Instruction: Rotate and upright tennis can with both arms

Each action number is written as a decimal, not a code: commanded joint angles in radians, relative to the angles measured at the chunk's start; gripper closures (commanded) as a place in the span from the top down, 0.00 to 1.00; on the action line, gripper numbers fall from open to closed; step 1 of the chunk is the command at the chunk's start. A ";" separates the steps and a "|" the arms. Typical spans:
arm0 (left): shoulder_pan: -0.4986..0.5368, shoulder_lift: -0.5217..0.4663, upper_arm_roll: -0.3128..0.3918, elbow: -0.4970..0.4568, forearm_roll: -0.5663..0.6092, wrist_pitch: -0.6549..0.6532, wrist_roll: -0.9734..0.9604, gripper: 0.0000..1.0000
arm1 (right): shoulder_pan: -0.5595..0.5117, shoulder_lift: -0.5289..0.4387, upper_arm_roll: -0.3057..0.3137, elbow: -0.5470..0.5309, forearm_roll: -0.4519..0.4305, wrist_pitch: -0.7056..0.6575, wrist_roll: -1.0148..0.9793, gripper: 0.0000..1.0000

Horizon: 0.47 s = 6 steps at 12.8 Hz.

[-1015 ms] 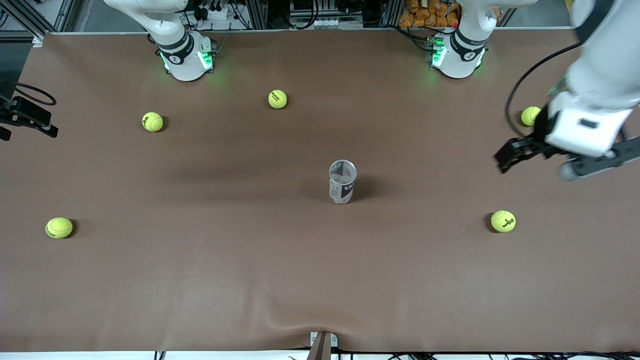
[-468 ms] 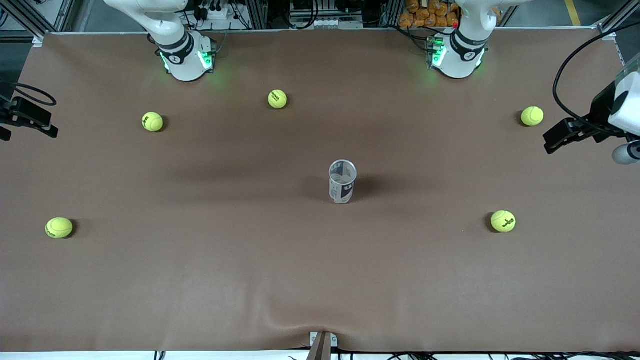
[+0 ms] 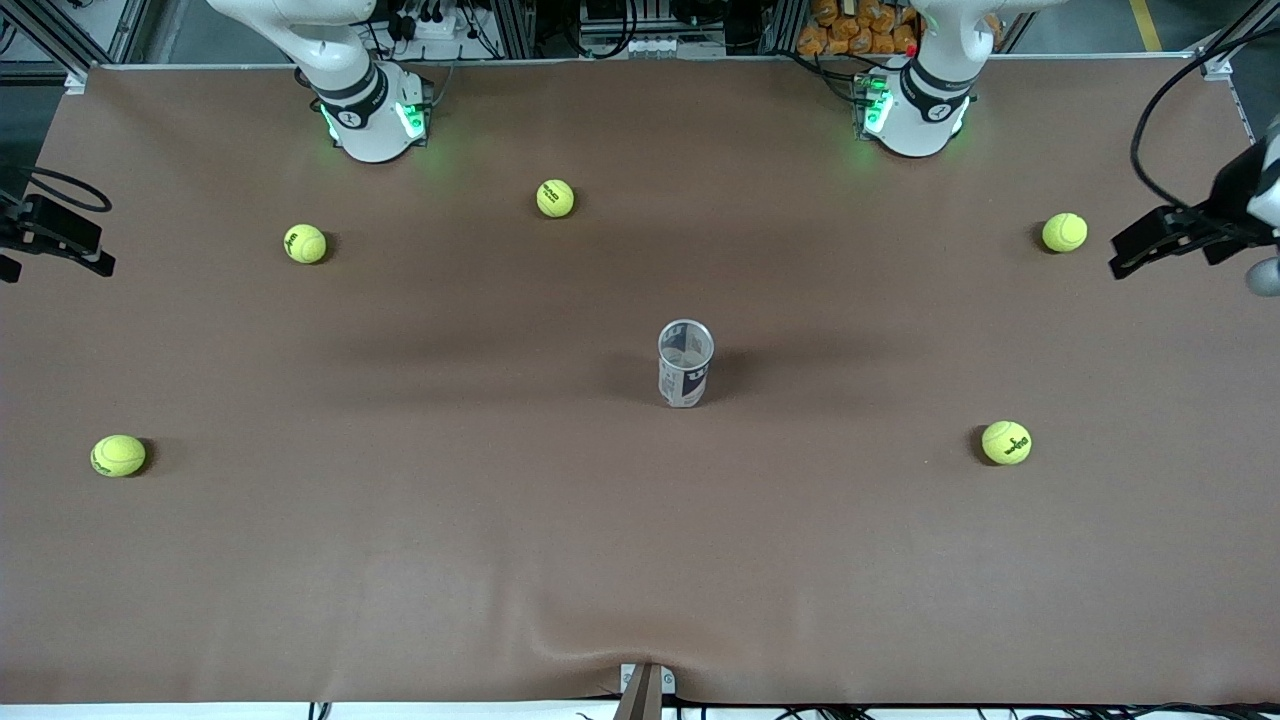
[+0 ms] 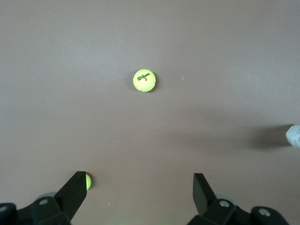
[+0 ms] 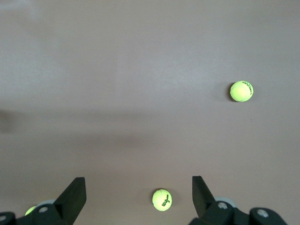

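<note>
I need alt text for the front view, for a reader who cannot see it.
A tennis can stands upright mid-table on a brown cloth, five tennis balls scattered around it. The left gripper and right gripper hang open at the table's ends.

Robotics lab, aluminium framing, cabling

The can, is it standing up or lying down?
Standing up. The can rests on its base in the middle of the table, open silver rim on top. No gripper touches it.
</note>
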 commanded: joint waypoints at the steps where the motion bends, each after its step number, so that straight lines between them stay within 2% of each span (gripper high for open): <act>1: -0.017 -0.062 0.021 -0.076 -0.015 0.020 0.049 1.00 | -0.026 -0.003 0.013 0.001 0.014 0.004 -0.018 1.00; 6: -0.030 -0.082 0.021 -0.082 -0.017 -0.016 0.054 1.00 | -0.026 -0.005 0.012 0.001 0.014 0.003 -0.019 1.00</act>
